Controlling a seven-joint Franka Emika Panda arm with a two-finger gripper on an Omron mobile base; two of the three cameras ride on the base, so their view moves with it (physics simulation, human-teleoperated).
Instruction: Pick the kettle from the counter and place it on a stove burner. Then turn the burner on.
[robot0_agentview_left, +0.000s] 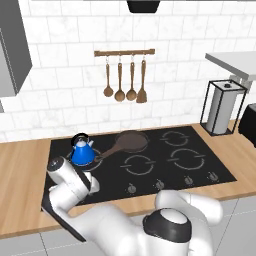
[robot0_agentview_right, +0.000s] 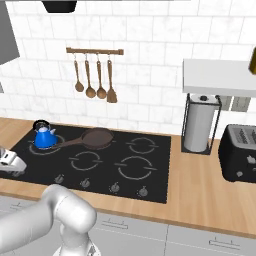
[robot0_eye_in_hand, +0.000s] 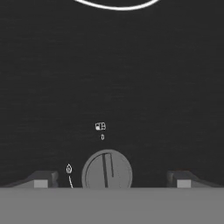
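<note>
The wood-grain tabletop (robot0_agentview_left: 20, 170) runs the full width under the white tile wall, with the black glass cooktop (robot0_agentview_left: 165, 142) set into it. Over on the right there's a paper towel holder (robot0_agentview_right: 200, 125) and a dark toaster (robot0_agentview_right: 240, 152); wooden utensils (robot0_agentview_left: 125, 80) hang on a rail on the wall. A brown frying pan (robot0_agentview_left: 131, 141) sits on a far ring of the cooktop, handle pointing left. The kettle (robot0_agentview_left: 82, 151) is already off the wood and standing upright on the far left ring (robot0_agentview_right: 59, 148), just left of the pan handle. The hand (robot0_eye_in_hand: 112, 180) is low over the near left edge of the cooktop, so the kettle is beyond it, apart from it. In the hand view the fingertips (robot0_eye_in_hand: 40, 180) are spread wide on either side of a round grey knob (robot0_eye_in_hand: 106, 171), not touching it, with a slot across the knob and small markings beside it.
</note>
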